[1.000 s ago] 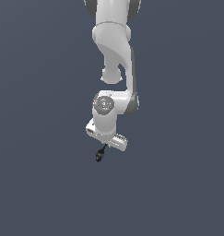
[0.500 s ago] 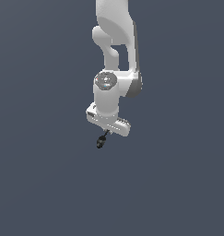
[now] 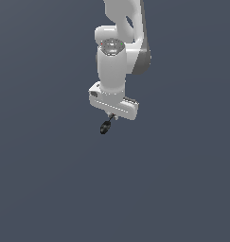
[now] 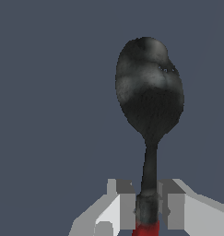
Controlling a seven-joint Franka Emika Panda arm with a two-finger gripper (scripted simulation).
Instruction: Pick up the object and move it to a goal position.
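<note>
- Pick-up judged done: small spoon (image 4: 149, 138) clamped between the two fingers (image 4: 127, 205) of the gripper (image 4: 147, 207), pinched where the thin dark neck meets the red handle.
- Fingers closed onto the spoon from both sides, touching it, with no gap visible at the contact in the wrist view.
- Black rounded bowl pointing away from the gripper, well clear of the fingers, neck straight and in line with the grip rather than skewed.
- Only a sliver of the red handle visible, at the edge of the wrist view between the fingers; rest of the handle out of sight.
- In the exterior view, spoon (image 3: 106, 126) hanging just below the gripper (image 3: 111, 116), bowl lowest, slightly tilted toward the exterior view's left.
- Nothing beneath or beside the spoon in either view: plain dark background all round, no table edge or supporting surface distinguishable, so height above any surface impossible to tell.
- Spoon judged lifted and carried, resting on nothing but the fingers.
- Arm (image 3: 117, 61) reaching down from the top of the exterior view, wrist roughly vertical above the gripper.
- Goal position not marked in either view: no target, marker or container visible.
- Remaining part judged to be the transfer itself, bringing the held spoon to the goal; how much travel is left cannot be told.
- Grip judged adequate for the carry, though narrow neck and small contact leave some risk of the spoon swivelling between the fingers.
</note>
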